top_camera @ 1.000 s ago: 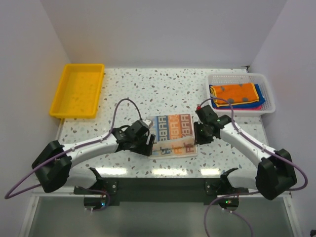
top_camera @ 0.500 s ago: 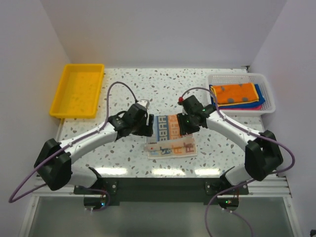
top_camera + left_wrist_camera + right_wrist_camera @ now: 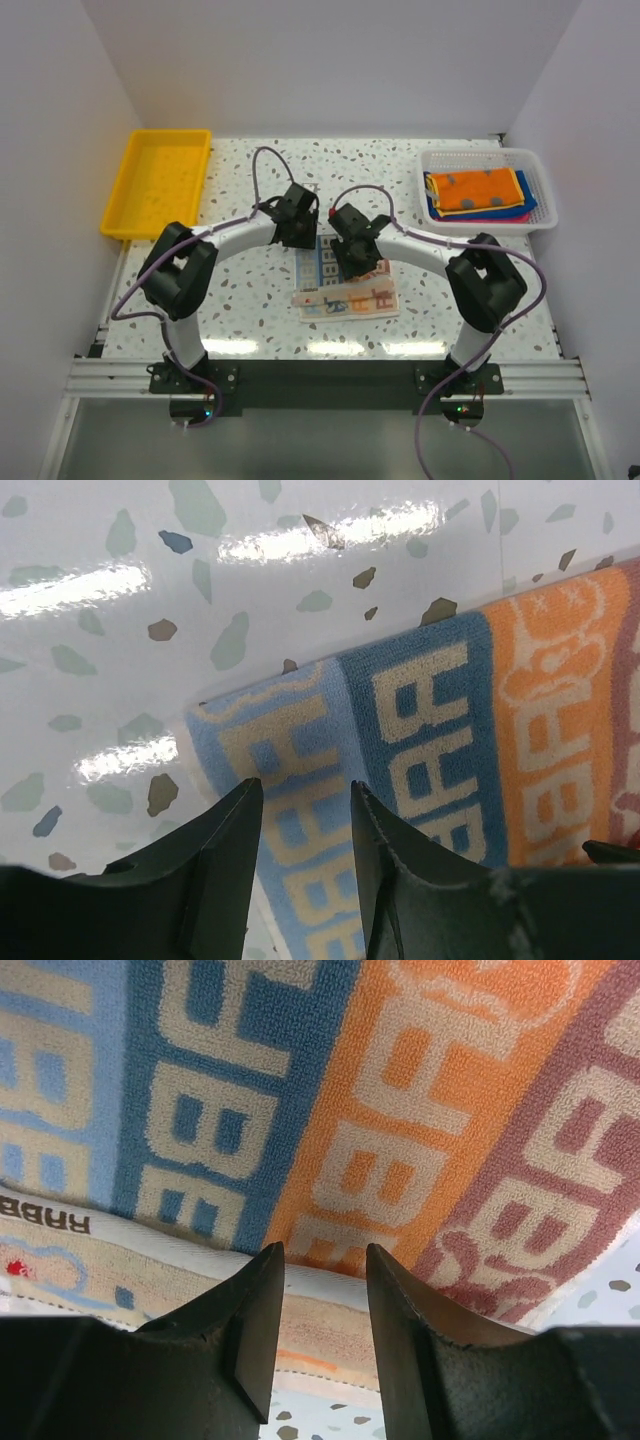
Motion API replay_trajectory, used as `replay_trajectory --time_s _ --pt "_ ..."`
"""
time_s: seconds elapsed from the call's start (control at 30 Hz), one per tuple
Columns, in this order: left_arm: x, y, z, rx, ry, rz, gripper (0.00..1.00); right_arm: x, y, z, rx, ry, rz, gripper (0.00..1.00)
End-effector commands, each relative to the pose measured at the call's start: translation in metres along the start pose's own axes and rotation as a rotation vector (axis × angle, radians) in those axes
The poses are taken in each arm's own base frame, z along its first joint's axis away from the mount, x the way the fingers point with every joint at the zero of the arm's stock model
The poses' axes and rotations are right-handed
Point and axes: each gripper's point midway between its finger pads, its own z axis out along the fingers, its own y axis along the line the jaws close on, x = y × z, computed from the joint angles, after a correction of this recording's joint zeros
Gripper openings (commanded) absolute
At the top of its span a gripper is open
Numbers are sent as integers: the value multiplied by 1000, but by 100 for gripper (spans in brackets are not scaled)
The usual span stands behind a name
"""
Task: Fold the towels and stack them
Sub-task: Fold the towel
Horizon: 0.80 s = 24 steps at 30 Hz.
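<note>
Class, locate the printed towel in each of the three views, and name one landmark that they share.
Top external: towel in the middle of the table, towards the near edge.
Left wrist: its corner, at right and lower middle.
Right wrist: fills nearly the whole picture.
Shared landmark: the speckled table.

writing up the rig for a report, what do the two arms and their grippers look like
Left arm and right arm: white links, bulky black joints, a thin purple cable looping along each. Left gripper and right gripper: dark, flat, tapered fingers. Small red spot by the right wrist.
</note>
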Motion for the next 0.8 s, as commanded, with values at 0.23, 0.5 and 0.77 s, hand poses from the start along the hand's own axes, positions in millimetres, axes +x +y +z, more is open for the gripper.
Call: replay_trajectory --time_s 0.23,0.5,0.77 --pt "11 0 27 16 36 -68 43 26 1 1 8 -1 7 41" --pt "23 7 33 -17 66 -97 42 51 13 -14 -32 11 -4 40" --pt "25 8 37 -25 76 -120 41 86 29 -25 -105 58 -49 40"
